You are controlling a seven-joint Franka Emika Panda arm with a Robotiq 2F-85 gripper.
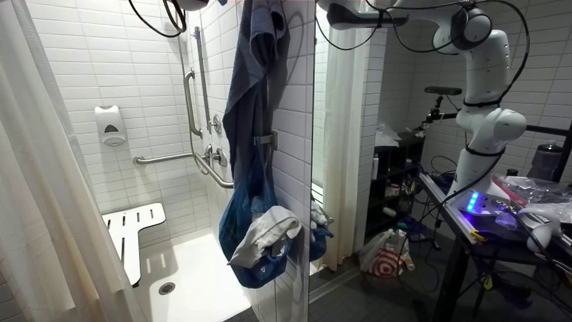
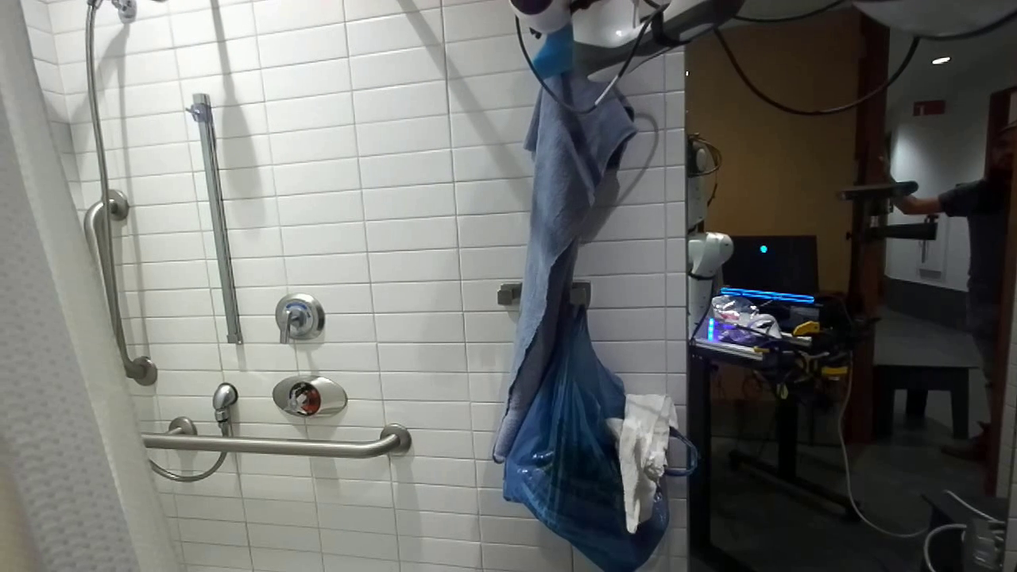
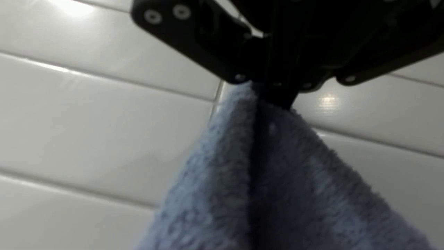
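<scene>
Towel (image 3: 291, 177) hangs below the jaws, its gathered top pinched tightly between them.

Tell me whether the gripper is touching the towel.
Touching. The wrist view shows it: the gripper is shut on the upper end of the towel, which bunches at the grip and fans out below.

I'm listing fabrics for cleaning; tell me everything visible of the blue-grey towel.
The blue-grey towel looks like fuzzy terry cloth. It hangs long and creased, its gathered top pinched in the end effector, folds fanning out below. It drops along the white tiled wall; in an exterior view it crosses a metal bracket. A blue plastic bag hangs beside its lower part, contact unclear.
</scene>
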